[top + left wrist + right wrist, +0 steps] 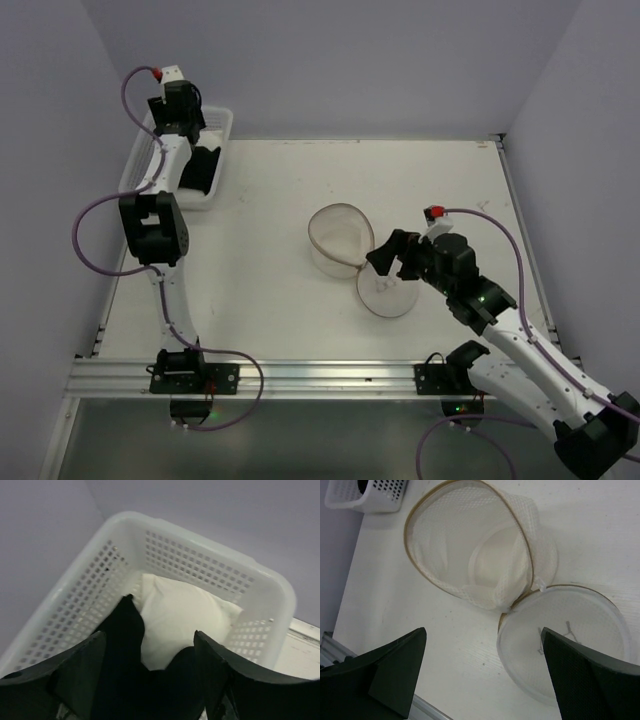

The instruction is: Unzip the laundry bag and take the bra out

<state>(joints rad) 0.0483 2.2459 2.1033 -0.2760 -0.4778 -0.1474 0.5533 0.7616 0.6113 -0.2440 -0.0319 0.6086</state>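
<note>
At ten o'clock on the table [270,215], tucked into the far left corner: white lattice basket [200,570]. Poised right over it and pointing down inside: left gripper [178,122], fingers [75,672] spread wide, clamped on nothing. Between those fingers, down in the basket: black garment [125,640], crumpled, rising to two peaks; unclear whether touching the pads. Behind that, toward twelve o'clock in the left wrist view: white padded piece [180,612], lying near the basket's far wall.

Just right of the table's centre: laundry bag [338,240], unzipped, mesh body with its mouth gaping. At five o'clock from the body, flat on the table and joined to it along one short stretch of seam: round lid [388,295], a faint small mark near its middle. Hanging over the lid's twelve-o'clock edge, beside that seam: right gripper [395,262], fingers [390,672] well apart, holding nothing.
</note>
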